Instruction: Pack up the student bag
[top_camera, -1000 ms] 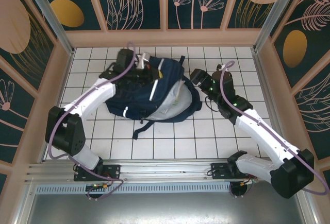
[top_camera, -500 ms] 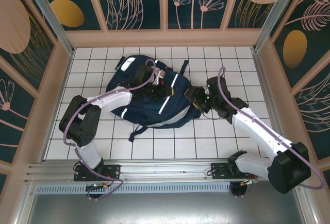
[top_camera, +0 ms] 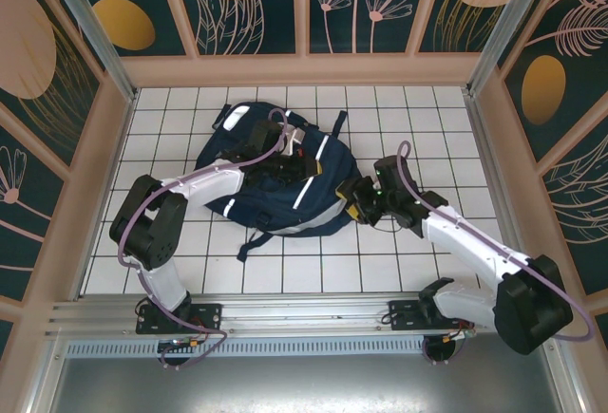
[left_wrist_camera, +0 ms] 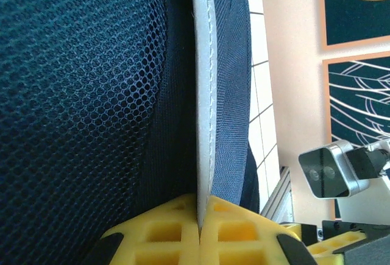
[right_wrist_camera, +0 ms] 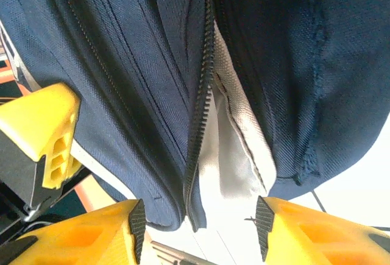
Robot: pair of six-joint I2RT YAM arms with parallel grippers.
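The left end effector [left_wrist_camera: 200,209] is pinching shut on a thin grey strip [left_wrist_camera: 204,94] of the student bag [top_camera: 261,206]. Its two yellow tips are pressing together with the strip caught between them. Dark blue mesh [left_wrist_camera: 79,94] is lying right beside the strip. From above, the left end effector [top_camera: 283,142] is sitting on the top part of the bag.

The right end effector [right_wrist_camera: 198,228] is standing apart. Its yellow fingers [right_wrist_camera: 91,231] are sitting one on each side of the bag's zipper [right_wrist_camera: 198,125], and they are not squeezing anything. The zipper is gaping a little here, and a pale lining [right_wrist_camera: 234,155] is peeking out next to it. From above, the right end effector [top_camera: 356,202] is poking at the right edge of the bag.

The bag is lying flat on the white tiled counter [top_camera: 427,119], near the middle and a bit to the left, between the two arms.

I think the robot is working on getting the bag open, so that things can go in. One arm is holding the cloth and the other is lining up on the zipper edge. Next, the right fingers are probably going to need to close on that edge or on the zipper pull, which I cannot see, and then tug away from the left arm.
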